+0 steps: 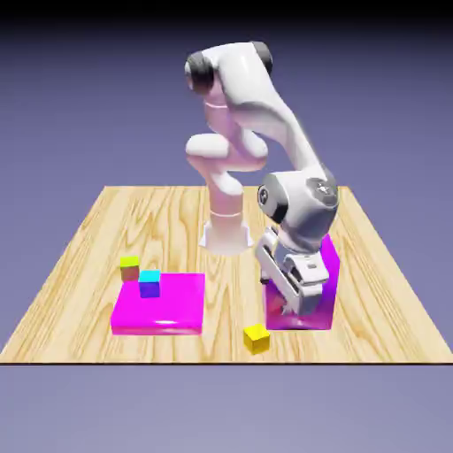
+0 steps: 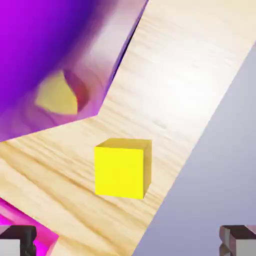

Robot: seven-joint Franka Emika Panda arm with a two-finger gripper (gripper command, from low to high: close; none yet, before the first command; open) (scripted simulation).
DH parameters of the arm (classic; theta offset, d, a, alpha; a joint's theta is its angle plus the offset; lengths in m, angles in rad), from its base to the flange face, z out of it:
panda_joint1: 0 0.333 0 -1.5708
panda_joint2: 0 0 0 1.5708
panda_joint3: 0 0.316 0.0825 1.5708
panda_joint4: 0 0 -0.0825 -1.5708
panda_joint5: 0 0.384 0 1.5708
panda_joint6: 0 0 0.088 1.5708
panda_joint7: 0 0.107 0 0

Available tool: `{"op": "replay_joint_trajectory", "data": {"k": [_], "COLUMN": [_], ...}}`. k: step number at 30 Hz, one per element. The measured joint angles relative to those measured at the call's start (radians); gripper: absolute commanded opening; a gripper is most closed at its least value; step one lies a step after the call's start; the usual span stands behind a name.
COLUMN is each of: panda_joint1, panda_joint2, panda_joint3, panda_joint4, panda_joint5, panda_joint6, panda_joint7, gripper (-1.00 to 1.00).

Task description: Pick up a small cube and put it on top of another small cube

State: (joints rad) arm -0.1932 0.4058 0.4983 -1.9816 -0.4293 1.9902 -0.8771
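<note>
The small yellow cube (image 1: 257, 338) rests on the wooden table near its front edge, alone. In the hand view the yellow cube (image 2: 122, 167) lies just ahead of the fingers, centred between them. My gripper (image 1: 280, 308) hangs tilted just above and to the right of it in the exterior view, open and empty. Both grey fingertips (image 2: 18, 240) show wide apart at the hand view's bottom edge, with the gripper (image 2: 128, 243) holding nothing. The other small cube (image 1: 149, 283), cyan on top with blue-purple sides, sits on a flat magenta block (image 1: 168, 310) at the exterior view's left.
A tall glossy magenta block (image 1: 320, 292) stands right behind the gripper and fills the hand view's upper left as the magenta block (image 2: 45, 55), mirroring the yellow cube. A brown cube with a yellow-green top (image 1: 130, 267) sits beside the flat block. The table's front edge (image 1: 221, 361) is close.
</note>
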Motion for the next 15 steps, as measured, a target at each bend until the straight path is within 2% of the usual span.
{"op": "replay_joint_trajectory", "data": {"k": [15], "panda_joint1": [-0.083], "panda_joint2": [0.393], "panda_joint3": [0.201], "panda_joint4": [0.334], "panda_joint5": [-0.173], "panda_joint6": [-0.422], "panda_joint7": [-0.652], "gripper": [0.0]}}
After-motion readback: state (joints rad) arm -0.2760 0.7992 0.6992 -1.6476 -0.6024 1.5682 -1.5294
